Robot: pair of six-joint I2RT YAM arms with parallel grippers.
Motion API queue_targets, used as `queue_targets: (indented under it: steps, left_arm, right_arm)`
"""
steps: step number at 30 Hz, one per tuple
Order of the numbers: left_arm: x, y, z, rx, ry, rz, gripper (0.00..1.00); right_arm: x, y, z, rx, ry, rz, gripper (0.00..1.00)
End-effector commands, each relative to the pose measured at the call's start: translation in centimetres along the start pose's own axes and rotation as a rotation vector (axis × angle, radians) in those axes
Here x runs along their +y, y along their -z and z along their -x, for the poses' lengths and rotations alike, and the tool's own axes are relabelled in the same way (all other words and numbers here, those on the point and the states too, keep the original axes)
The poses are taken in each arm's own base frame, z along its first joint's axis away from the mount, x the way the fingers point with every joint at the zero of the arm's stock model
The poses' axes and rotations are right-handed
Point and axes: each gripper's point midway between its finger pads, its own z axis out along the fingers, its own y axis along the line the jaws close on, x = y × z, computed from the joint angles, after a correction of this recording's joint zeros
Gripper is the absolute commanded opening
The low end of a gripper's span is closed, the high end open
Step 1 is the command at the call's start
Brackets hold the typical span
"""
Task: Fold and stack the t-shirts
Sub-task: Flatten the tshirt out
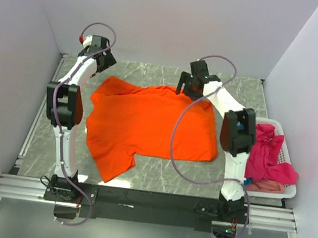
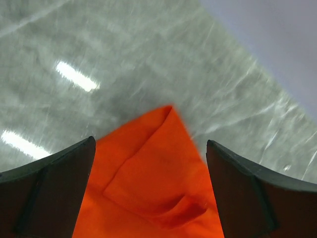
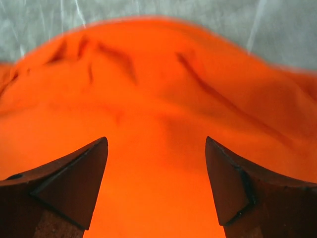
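While both arms are stretched across the grey marbled desk, the bright orange cloth t-shirt is spread flat on it. The left gripper and right gripper are held wide open over its far edge, empty.

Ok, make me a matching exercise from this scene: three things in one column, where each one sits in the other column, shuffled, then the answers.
Things:
1. bright orange cloth t-shirt
2. magenta-pink cloth shirt
3. white plastic basket

Places:
A. heaped inside the basket
B. at the right edge of the grey marbled table
C. spread out mid-table

Pairs: 1-C; 2-A; 3-B
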Motion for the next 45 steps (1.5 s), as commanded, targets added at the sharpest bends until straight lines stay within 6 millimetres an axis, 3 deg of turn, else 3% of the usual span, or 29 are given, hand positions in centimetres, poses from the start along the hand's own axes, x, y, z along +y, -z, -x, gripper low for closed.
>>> queue_targets:
  steps: [1,2,3,4,6,7,9,10,11,15,18,24,28,29,30,31,32,33,37,38,39,41,42,45]
  left_arm:
    - [0.1,5.7,0.5,-0.005,0.035,-0.063,0.99]
    - [0.5,6.2,-0.4,0.009,0.042,-0.067,0.99]
    - [0.8,8.0,-0.2,0.006,0.078,-0.080,1.00]
    - [2.6,7.8,-2.9,0.060,0.067,-0.049,0.99]
    - [3.2,9.7,-4.5,0.104,0.083,-0.071,0.99]
    - [4.8,9.6,-7.0,0.153,0.074,-0.043,0.99]
    - [4.8,11.1,-8.7,0.174,0.074,-0.070,0.99]
    - [5.9,11.0,-10.7,0.207,0.062,-0.055,0.99]
    - [5.4,11.9,-11.6,0.215,0.041,-0.079,0.99]
    - [5.8,11.5,-14.6,0.268,0.009,-0.075,0.99]
    - [6.7,10.1,-16.0,0.306,-0.010,-0.021,1.00]
    - [7.8,6.9,-16.4,0.318,-0.033,0.078,0.99]
    - [8.9,4.0,-14.0,0.285,0.004,0.136,0.99]
    - [9.7,2.9,-14.5,0.309,0.001,0.166,0.99]
    - [9.0,2.2,-13.2,0.291,0.011,0.155,0.99]
    - [9.2,1.5,-12.6,0.284,0.022,0.164,0.99]
    - [9.4,0.4,-13.1,0.301,0.014,0.180,1.00]
    - [8.4,-0.1,-12.1,0.292,0.016,0.161,0.99]
    - [6.7,-2.8,-10.8,0.262,0.013,0.140,0.99]
    - [7.0,-3.9,-11.6,0.284,0.006,0.156,1.00]
    - [6.1,-4.0,-10.5,0.282,0.010,0.149,0.99]
    - [5.9,-4.9,-10.3,0.288,0.008,0.163,0.99]
    - [4.9,-4.8,-8.9,0.262,0.014,0.140,0.99]
    - [2.9,-3.1,-5.6,0.205,0.016,0.084,0.99]
  right_arm:
    - [2.1,8.2,3.2,-0.174,-0.030,0.119,0.86]
    - [1.8,8.6,2.2,-0.163,-0.045,0.122,0.86]
    - [1.9,10.2,1.8,-0.172,-0.049,0.148,0.87]
    - [0.7,9.5,-0.7,-0.125,-0.059,0.124,0.87]
    - [0.4,10.7,-2.1,-0.128,-0.078,0.141,0.88]
    - [-0.5,10.1,-4.6,-0.083,-0.082,0.132,0.88]
    - [-1.4,10.7,-6.0,-0.073,-0.097,0.122,0.88]
    - [-2.3,10.2,-7.9,-0.040,-0.099,0.100,0.88]
    - [-2.6,10.4,-8.5,-0.036,-0.099,0.101,0.88]
    - [-3.6,9.2,-11.9,0.042,-0.099,0.095,0.88]
    - [-3.6,8.2,-13.0,0.079,-0.099,0.102,0.88]
    - [-2.8,5.2,-14.2,0.160,-0.073,0.093,0.87]
    - [-1.0,3.1,-13.5,0.193,-0.055,0.115,0.87]
    - [-0.9,2.1,-14.0,0.219,-0.052,0.111,0.87]
    - [0.1,1.8,-12.8,0.205,-0.046,0.132,0.87]
    - [0.7,1.4,-12.8,0.218,-0.039,0.140,0.87]
    - [0.8,0.4,-13.2,0.237,-0.038,0.133,0.87]
    - [1.8,0.3,-11.7,0.214,-0.034,0.153,0.87]
    - [3.1,-1.7,-10.1,0.219,-0.019,0.163,0.87]
    - [3.4,-2.0,-9.5,0.209,-0.013,0.169,0.87]
    - [4.2,-1.7,-7.9,0.185,-0.008,0.182,0.87]
    - [4.4,-2.1,-6.9,0.173,0.019,0.171,0.87]
    - [5.1,-1.7,-5.3,0.138,0.030,0.182,0.87]
    - [5.5,0.2,-2.4,0.072,0.059,0.157,0.87]
